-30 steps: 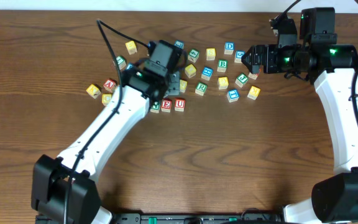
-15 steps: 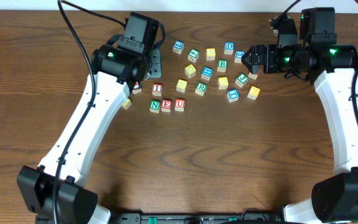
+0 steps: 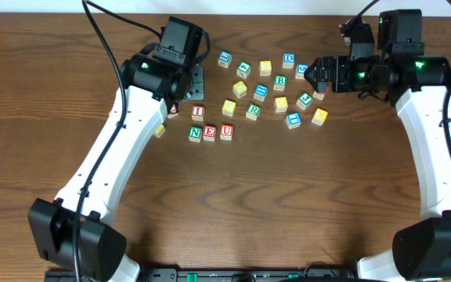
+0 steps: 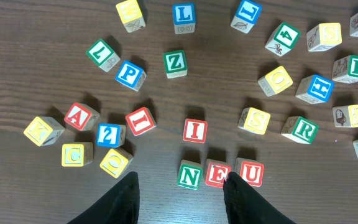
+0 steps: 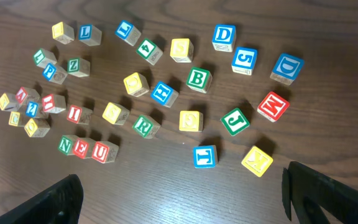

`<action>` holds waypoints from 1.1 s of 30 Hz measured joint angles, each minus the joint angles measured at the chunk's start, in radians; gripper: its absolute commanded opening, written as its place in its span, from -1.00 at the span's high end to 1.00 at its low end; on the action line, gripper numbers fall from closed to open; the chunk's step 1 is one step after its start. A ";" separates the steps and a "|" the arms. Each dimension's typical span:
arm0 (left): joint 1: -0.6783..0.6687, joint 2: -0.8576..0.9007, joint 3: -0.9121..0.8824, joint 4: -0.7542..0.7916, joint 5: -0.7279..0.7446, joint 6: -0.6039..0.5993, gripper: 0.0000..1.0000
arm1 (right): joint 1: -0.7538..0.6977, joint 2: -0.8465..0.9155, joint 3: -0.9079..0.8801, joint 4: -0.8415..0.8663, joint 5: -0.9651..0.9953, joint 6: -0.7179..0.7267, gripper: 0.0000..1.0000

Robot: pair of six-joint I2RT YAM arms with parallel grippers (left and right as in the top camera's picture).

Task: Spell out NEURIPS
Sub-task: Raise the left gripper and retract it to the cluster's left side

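Note:
Three cubes lie in a row on the table: green N [image 4: 190,176], red E [image 4: 217,173] and red U [image 4: 251,172]. The overhead view shows the same row, N [image 3: 195,133] to U [image 3: 226,131]. A red I [image 4: 194,130] lies just behind the E. Right of it are a yellow S [image 4: 254,119] and a green R [image 4: 304,129]. A blue P [image 4: 130,74] lies farther back on the left. My left gripper [image 4: 182,202] hangs open and empty high above the row's far side. My right gripper [image 5: 179,199] is wide open, high over the right-hand cubes.
Other lettered cubes are scattered about: a red A [image 4: 81,116], a green Z [image 4: 174,63], a blue L [image 4: 184,17], a green B [image 5: 198,79], a blue D [image 5: 224,37] and a red M [image 5: 272,106]. Bare wood lies in front of the row.
My left arm has pulled back from over the N E U row toward the table's far left, uncovering the red I. The right arm has not moved.

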 measured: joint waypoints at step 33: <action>0.000 0.000 0.000 0.040 0.000 0.000 0.13 | 0.000 0.000 0.000 0.000 0.000 0.000 -0.98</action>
